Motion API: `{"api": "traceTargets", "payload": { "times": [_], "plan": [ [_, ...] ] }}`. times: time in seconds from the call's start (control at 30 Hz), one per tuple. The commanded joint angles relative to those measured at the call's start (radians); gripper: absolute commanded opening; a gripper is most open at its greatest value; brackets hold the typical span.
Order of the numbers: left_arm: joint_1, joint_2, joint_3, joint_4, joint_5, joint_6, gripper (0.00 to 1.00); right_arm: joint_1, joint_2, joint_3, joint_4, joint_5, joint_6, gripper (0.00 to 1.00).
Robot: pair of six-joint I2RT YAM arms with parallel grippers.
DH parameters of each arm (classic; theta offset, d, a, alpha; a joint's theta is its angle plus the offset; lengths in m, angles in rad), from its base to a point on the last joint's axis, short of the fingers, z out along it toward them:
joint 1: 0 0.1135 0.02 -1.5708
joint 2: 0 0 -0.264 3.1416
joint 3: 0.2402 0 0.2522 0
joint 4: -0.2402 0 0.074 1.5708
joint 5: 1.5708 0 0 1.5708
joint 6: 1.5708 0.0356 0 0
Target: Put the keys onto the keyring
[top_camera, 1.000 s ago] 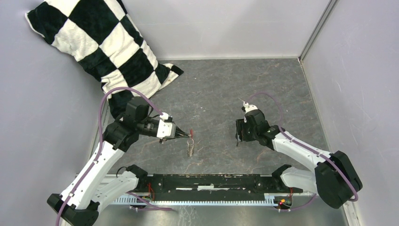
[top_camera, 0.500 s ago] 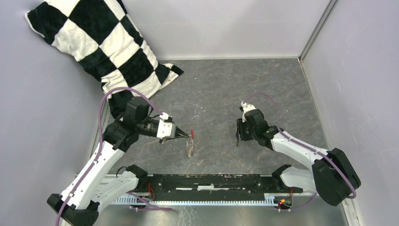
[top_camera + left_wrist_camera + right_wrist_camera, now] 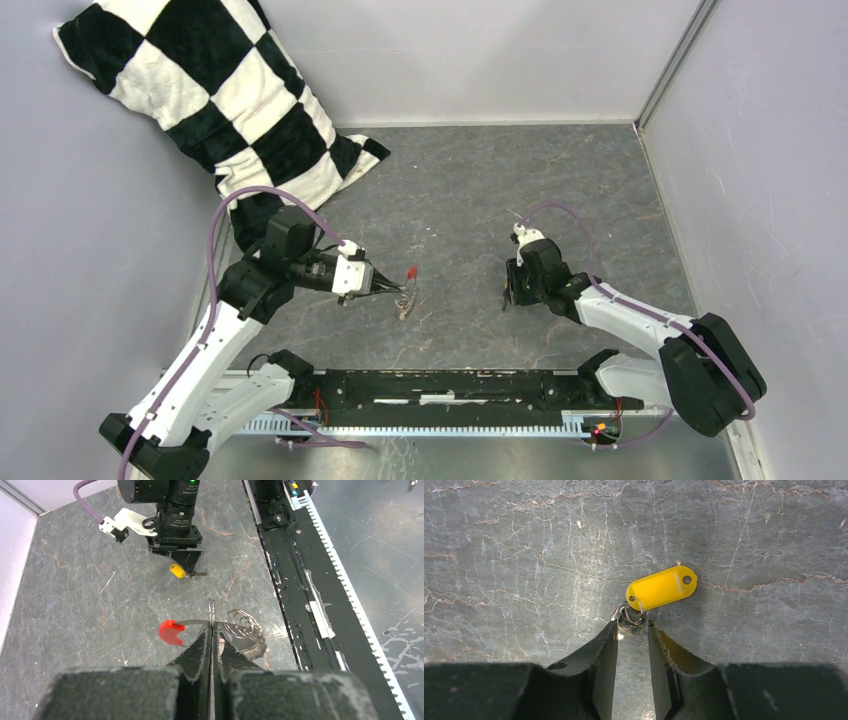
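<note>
One camera looks down from above and behind the arms at the table (image 3: 480, 190). Each wrist camera peers close along its fingers; the left's also catches the right arm (image 3: 175, 510).

The keyring (image 3: 405, 296) lies left of the keys (image 3: 650, 596).

Glossy yellow plastic key tag (image 3: 662, 587), shiny silvery metal keyring (image 3: 242, 625), matt veined stone-look table (image 3: 480, 190)

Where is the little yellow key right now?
The yellow key lies on the grey table, right at the right gripper's fingertips.
</note>
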Motion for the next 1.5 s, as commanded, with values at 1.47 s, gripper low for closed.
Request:
{"api": "traceTargets", "payload": {
  "times": [1.47],
  "plan": [
    [-0.003, -0.005, 0.010, 0.007, 0.031, -0.035, 0.02, 0.247, -0.303, 0.136, 0.240, -0.354, -0.479, 0.00]
  ]
}}
